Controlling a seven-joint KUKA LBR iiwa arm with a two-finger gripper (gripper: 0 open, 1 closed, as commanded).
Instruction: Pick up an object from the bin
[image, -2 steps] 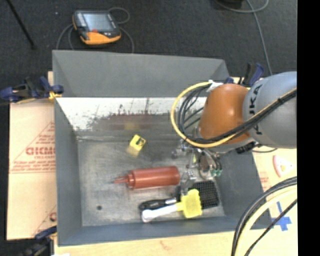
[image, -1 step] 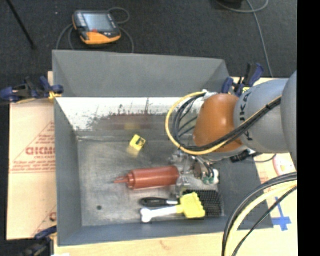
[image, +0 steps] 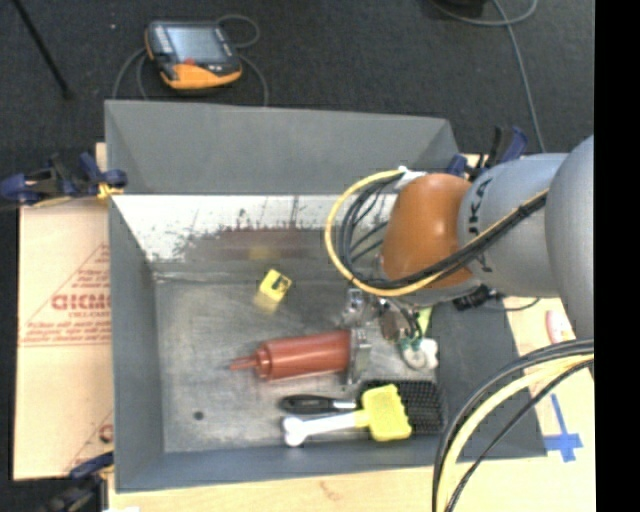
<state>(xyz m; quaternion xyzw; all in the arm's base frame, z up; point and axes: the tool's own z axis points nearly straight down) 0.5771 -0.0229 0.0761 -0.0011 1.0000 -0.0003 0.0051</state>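
Directly below the orange wrist cover (image: 425, 240) and its looped cables (image: 343, 225), the gripper (image: 362, 340) stood low in the right half of the bin, at the blunt base end of a red squeeze bottle (image: 300, 357). I could not tell whether the gripper was wide, narrow or closed on anything: the cover and the wrist hardware hid its working end.

1. Key relation. The bottle lay on its side, extending left from the gripper. Its long axis ran nearly left to right across the bin, with the nozzle to the left and tilted slightly toward the near wall. The gripper met the bottle at the base, not at mid-body. I judged that a grasp across the short axis would need a shift left along the body.

2. Neighbours. A small white and green item (image: 418, 350) lay just right of the gripper. A tool (image: 385, 414) with a yellow head and white handle lay near the front wall, with a black brush partly behind it. Both sat close below the bottle. A small yellow block (image: 271, 289) lay apart, toward the back.

3. Surface and room. The bin floor (image: 190, 340) was bare scuffed grey metal, open to the left of the nozzle. I judged the round bottle liable to roll toward the brush if pushed.
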